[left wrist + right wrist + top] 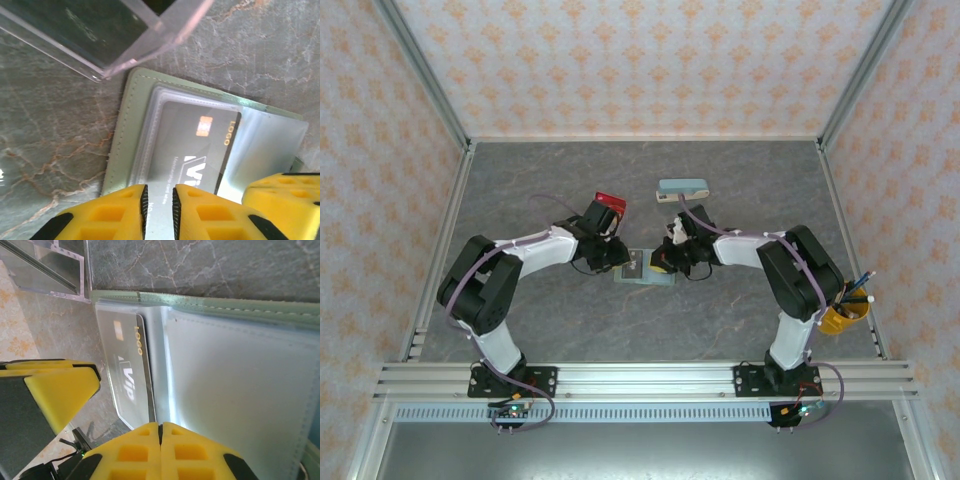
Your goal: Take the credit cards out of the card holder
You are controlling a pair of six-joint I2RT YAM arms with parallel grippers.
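The sage-green card holder (646,273) lies open on the table between both grippers. A dark grey card (200,145) with a chip and white lettering sits under a clear sleeve in its left panel (127,130). My left gripper (160,192) hovers over that card's near end, its jaws a narrow gap apart with nothing between them. My right gripper (160,426) is shut, tips together at the seam between the grey card (127,375) and the pale right panel (235,390). A red card (609,205) lies behind the left wrist.
A clear acrylic stand (125,35) stands just beyond the holder. A teal oblong case (682,187) lies further back. A yellow cup (843,316) with pens is beside the right arm's base. Patterned walls close in the table.
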